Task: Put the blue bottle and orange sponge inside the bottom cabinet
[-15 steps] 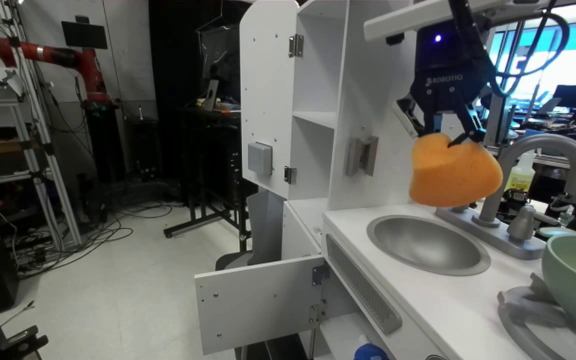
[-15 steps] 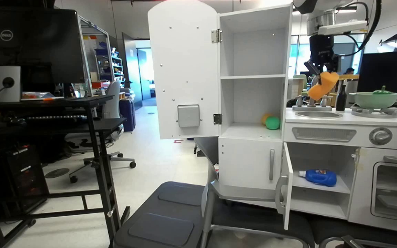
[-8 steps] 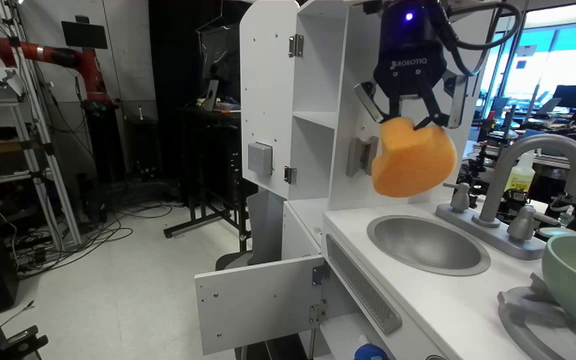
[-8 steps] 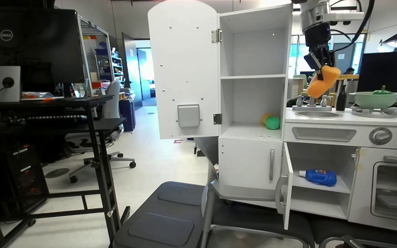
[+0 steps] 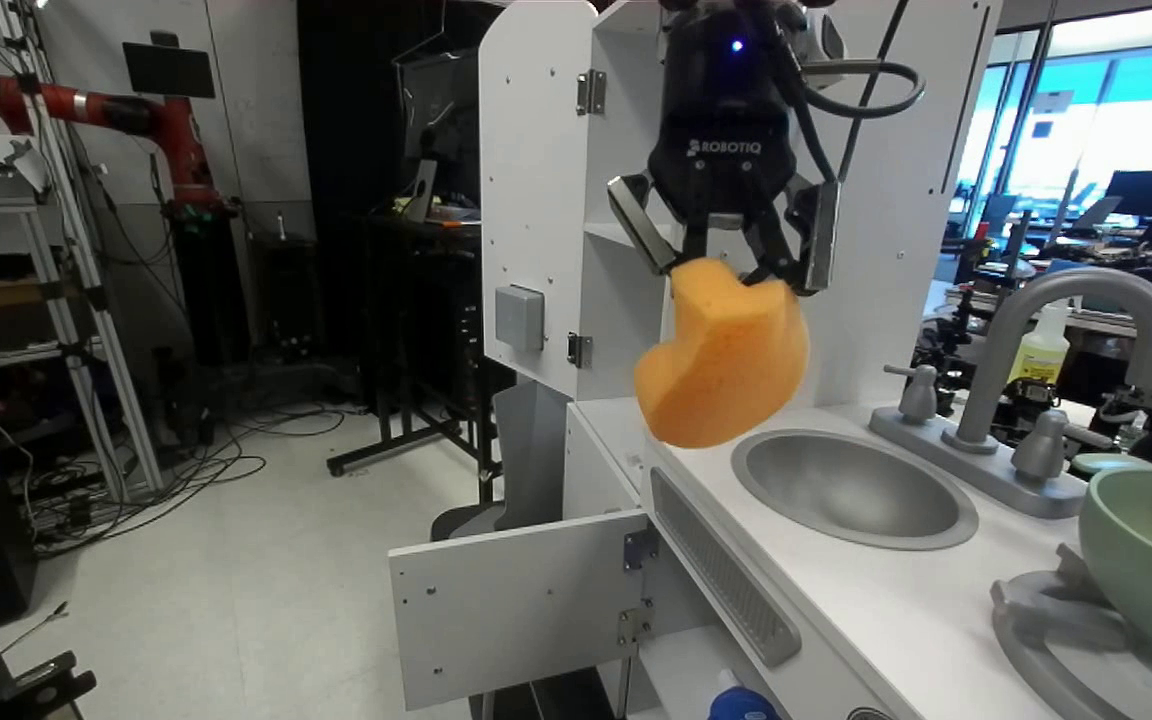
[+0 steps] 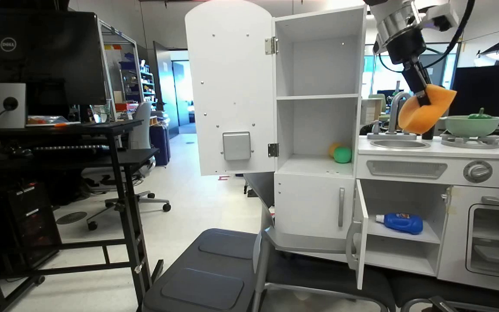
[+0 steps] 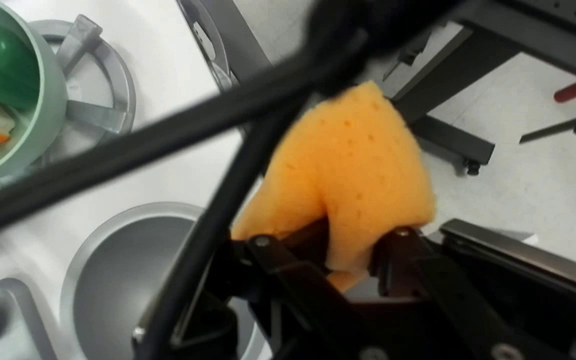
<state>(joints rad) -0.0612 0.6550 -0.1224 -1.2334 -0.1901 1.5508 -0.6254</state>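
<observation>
The sponge [image 5: 724, 365] hung from the gripper [image 5: 724, 275], which was clamped on it: the fingers [image 7: 408, 262] pinched its upper part and bent the foam out of flat. In the wrist view they pressed deep into it, with a crease beside one of them. The arm [image 6: 399, 26] reached in from above, and in an exterior view the gripper [image 6: 424, 100] slanted downward. The sponge was held in the air, higher than the counter [image 5: 921, 590] and near the sink [image 5: 856, 490] and faucet [image 5: 991, 370]. The bottle [image 6: 403, 223] lay on its side on a shelf [image 6: 429, 236] inside the bottom cabinet [image 6: 401, 260], its cap toward the open door [image 6: 361, 242]. The sponge was outside that cabinet, well above its opening, with the counter between them in height. The door stood out from one side of the opening. A bowl [image 6: 470, 127] sat on the burner [image 6: 472, 142], and a green ball [image 6: 342, 154] and an orange ball [image 6: 333, 148] lay in the tall cupboard [image 6: 318, 97]. A blurred dark cable [image 7: 118, 151] crossed the wrist view.
</observation>
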